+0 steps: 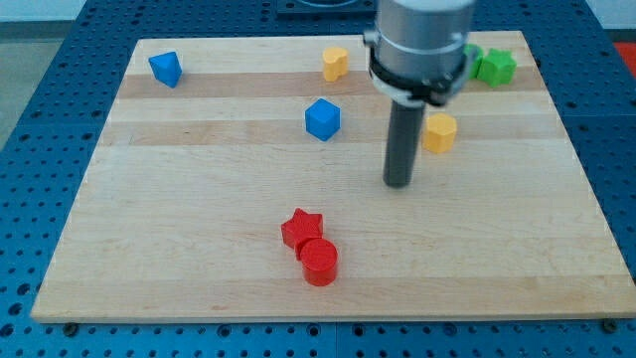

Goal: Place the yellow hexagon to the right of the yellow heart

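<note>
The yellow hexagon (439, 131) lies right of centre in the upper half of the wooden board. The yellow heart (335, 64) sits near the view's top, left of the arm's body. My tip (398, 183) rests on the board just below and to the left of the yellow hexagon, a short gap apart from it. The heart is well above and to the left of my tip.
A blue cube (322, 119) lies left of my tip. A blue triangular block (166, 69) is at the top left. A green star (494, 67) and another green block (473, 54) are at the top right. A red star (301, 228) touches a red cylinder (319, 263) at the bottom centre.
</note>
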`<state>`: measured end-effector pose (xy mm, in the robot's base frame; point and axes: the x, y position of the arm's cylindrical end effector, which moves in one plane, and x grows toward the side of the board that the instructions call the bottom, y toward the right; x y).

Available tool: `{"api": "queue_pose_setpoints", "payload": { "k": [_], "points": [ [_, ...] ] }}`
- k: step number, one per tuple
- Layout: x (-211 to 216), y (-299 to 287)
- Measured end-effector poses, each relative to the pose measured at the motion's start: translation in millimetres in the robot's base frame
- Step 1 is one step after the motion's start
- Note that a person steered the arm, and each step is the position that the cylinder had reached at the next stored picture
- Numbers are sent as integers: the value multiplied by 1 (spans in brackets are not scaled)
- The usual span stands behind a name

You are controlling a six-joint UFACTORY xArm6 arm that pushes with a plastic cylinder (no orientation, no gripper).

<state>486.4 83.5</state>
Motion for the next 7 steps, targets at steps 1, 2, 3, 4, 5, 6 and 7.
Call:
{"api": "queue_pose_setpoints", "payload": {
  "k": [1,2,3,4,5,6,7],
  "points": [
    [17,80],
    [18,92],
    [-22,86],
    [-31,84],
    [-33,84],
    [-44,77],
    [-68,61]
  ]
}}
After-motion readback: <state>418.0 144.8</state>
